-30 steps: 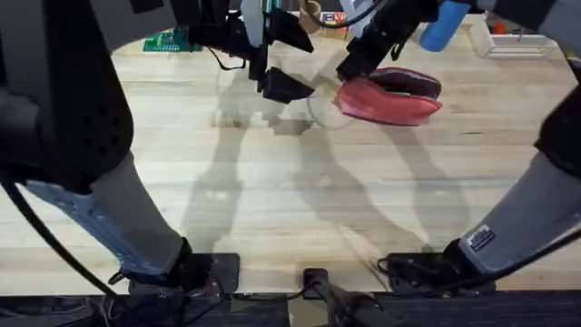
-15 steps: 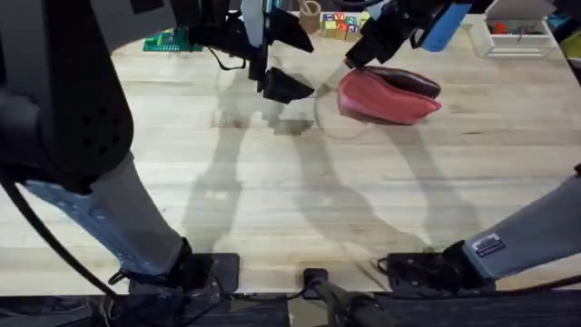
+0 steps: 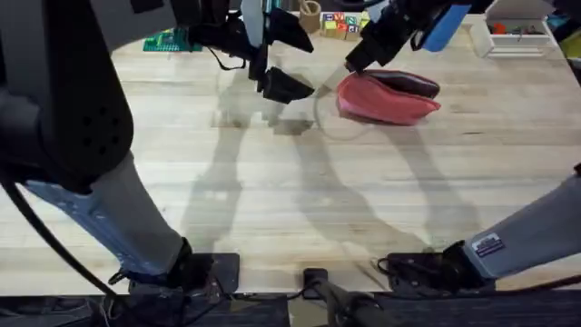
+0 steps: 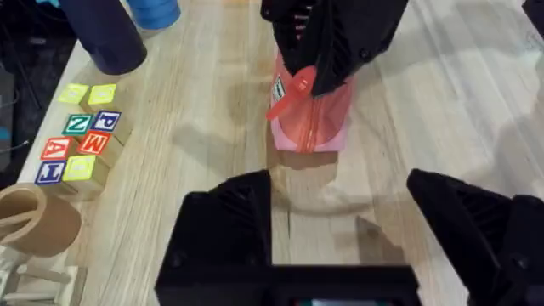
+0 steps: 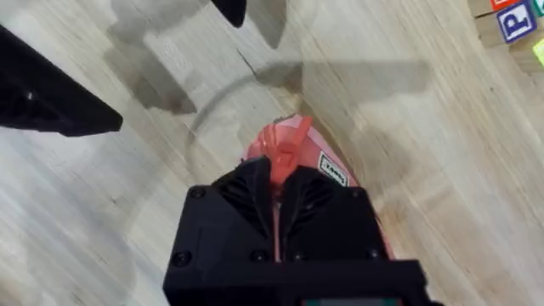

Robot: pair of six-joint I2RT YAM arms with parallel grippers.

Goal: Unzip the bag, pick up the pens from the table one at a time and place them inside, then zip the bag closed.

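Observation:
The coral-pink bag (image 3: 386, 102) lies on the table (image 3: 272, 200) at the far middle-right, with a dark gap along its top. My right gripper (image 3: 355, 63) is shut on the pink pull tab (image 5: 281, 150) at the bag's left end. In the left wrist view that tab (image 4: 287, 95) sticks out from under the right gripper (image 4: 327, 72), above the bag (image 4: 313, 119). My left gripper (image 3: 285, 86) hovers just left of the bag, open and holding nothing; its fingers (image 4: 225, 225) stand wide apart. The pens are out of view.
Lettered toy blocks (image 3: 338, 23) and a blue cylinder (image 3: 444, 25) stand behind the bag. A green board (image 3: 169, 41) lies at the far left and a white tray (image 3: 517, 38) at the far right. A wooden cup (image 4: 30, 223) sits next to the blocks (image 4: 81, 144).
My right gripper has shifted a little toward the far side with the bag's end in its grasp, and the right arm has swung partly out of the frame's right. The left gripper has stayed put.

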